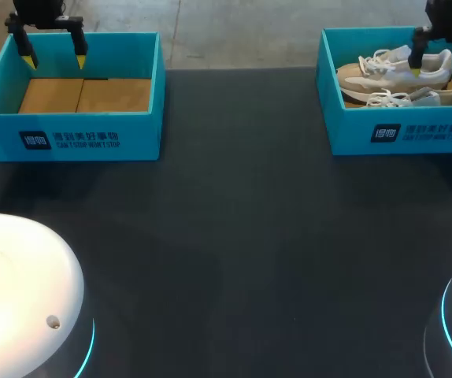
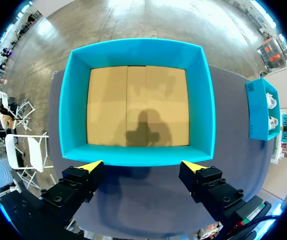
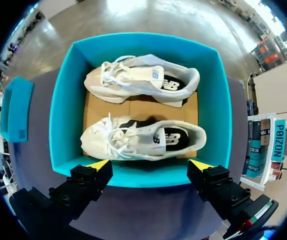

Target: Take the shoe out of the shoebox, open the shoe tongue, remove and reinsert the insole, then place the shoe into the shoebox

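Two white sneakers lie side by side in the blue shoebox (image 1: 352,134) at the table's back right: one shoe (image 1: 391,67) further back, the other (image 1: 427,97) nearer the front wall. My right gripper (image 1: 441,68) hangs open above this box. In the right wrist view both shoes, the far one (image 3: 143,80) and the near one (image 3: 143,137), lie ahead of the gripper (image 3: 150,164), toes pointing the same way, laces tied. Nothing is between its fingers. My left gripper (image 1: 53,53) hangs open over a second blue box (image 1: 68,138) at the back left.
The left box (image 2: 73,100) holds nothing but its cardboard floor, seen ahead of the left gripper (image 2: 142,166). The dark table (image 1: 234,236) spreads between the boxes. White rounded robot bases (image 1: 21,299) sit at the front left and front right corners.
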### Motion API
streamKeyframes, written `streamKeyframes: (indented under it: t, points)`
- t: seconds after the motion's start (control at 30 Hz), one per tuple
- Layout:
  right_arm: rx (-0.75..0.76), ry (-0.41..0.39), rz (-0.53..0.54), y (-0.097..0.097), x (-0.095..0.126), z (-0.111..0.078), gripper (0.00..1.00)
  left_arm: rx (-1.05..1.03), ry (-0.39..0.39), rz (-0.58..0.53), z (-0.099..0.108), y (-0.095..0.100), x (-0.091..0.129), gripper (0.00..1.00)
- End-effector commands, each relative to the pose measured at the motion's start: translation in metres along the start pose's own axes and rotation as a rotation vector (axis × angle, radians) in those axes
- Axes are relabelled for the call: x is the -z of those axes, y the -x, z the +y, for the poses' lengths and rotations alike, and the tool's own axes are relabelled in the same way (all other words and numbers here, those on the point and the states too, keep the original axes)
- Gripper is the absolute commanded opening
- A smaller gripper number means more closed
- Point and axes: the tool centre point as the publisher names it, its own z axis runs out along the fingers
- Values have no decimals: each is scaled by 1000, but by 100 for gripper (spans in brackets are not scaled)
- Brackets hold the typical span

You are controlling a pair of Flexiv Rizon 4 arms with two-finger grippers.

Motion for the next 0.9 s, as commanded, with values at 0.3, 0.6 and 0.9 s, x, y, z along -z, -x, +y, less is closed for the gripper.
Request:
streamKeyframes:
  t: [0.3,0.6,0.9]
  points:
    - [-60,5,-6,38,-24,4,100,0,0,-1,0,0,0,100]
    - [-63,-10,-10,54,-41,4,100,0,0,-1,0,0,0,100]
    - [-60,-4,-6,65,-49,3,100,0,0,-1,0,0,0,100]
